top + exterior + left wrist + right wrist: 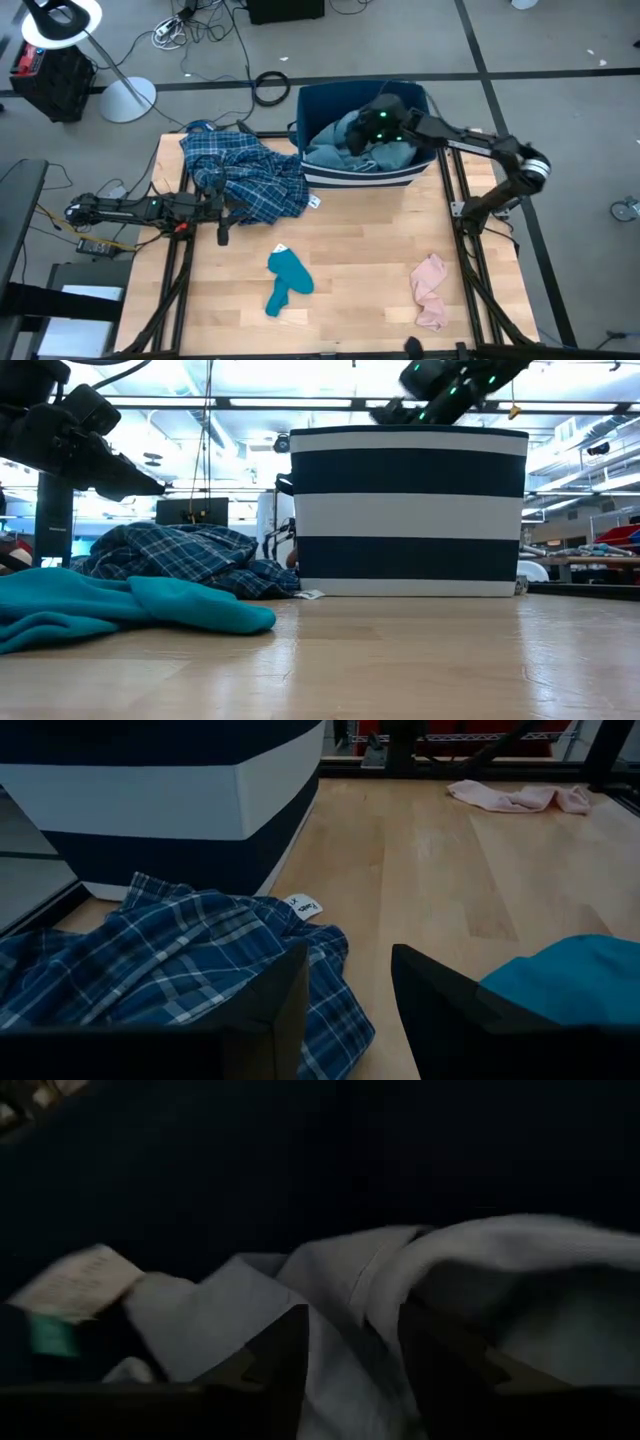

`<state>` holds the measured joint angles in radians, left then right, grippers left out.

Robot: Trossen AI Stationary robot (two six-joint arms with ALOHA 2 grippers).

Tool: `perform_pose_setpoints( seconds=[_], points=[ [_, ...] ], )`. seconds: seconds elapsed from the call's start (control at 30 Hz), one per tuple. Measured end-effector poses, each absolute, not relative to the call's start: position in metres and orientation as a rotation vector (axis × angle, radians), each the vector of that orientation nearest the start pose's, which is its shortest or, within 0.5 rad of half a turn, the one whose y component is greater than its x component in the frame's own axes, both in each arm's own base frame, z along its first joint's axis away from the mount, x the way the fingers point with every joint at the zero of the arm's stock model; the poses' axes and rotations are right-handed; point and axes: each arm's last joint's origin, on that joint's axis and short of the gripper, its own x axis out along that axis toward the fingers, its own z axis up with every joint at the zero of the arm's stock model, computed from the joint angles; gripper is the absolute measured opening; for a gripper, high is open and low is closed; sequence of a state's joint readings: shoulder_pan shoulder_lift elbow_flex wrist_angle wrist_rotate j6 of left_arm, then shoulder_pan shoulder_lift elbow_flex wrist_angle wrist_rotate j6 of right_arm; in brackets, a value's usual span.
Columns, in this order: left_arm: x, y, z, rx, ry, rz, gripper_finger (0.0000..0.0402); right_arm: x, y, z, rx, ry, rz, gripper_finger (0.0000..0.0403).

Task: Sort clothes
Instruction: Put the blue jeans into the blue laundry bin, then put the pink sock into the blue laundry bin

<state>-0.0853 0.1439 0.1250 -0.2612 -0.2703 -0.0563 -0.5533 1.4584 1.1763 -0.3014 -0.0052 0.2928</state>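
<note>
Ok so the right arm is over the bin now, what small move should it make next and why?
Probably lower the right gripper a little onto the light-blue denim and close. It hovers inside the striped bin with fingers open and nothing held, the fabric lying just ahead. The left gripper waits open by the plaid shirt.

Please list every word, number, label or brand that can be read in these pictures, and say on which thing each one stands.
No text can be read in any view.
Small white tag on the hem of the plaid shirt: dark print, too small to read.
Pale tag among the clothes in the striped bin, seen past the right gripper: blurred, unreadable.
</note>
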Motion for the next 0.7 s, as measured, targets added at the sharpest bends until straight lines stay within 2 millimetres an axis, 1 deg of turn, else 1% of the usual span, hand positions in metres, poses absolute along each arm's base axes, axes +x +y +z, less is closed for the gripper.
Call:
perform_pose_setpoints(
  seconds=[0.2,0.33,0.5,0.7],
  points=[
    [0.097,-0.001,0.170,-0.009,0.270,0.191,0.0151,0.243,-0.151,0.339,0.415,0.411,-0.644,0.0151],
    [0.097,-0.001,0.170,-0.010,0.269,0.192,0.0151,0.222,-0.137,0.357,0.432,0.376,-0.642,0.0150],
    [0.097,-0.001,0.170,-0.010,0.270,0.192,0.0151,0.202,-0.110,0.370,0.448,0.393,-0.585,0.0149],
    [0.097,-0.001,0.170,-0.010,0.271,0.192,0.0151,0.188,-0.066,0.382,0.482,0.395,-0.460,0.0149]
  ],
)
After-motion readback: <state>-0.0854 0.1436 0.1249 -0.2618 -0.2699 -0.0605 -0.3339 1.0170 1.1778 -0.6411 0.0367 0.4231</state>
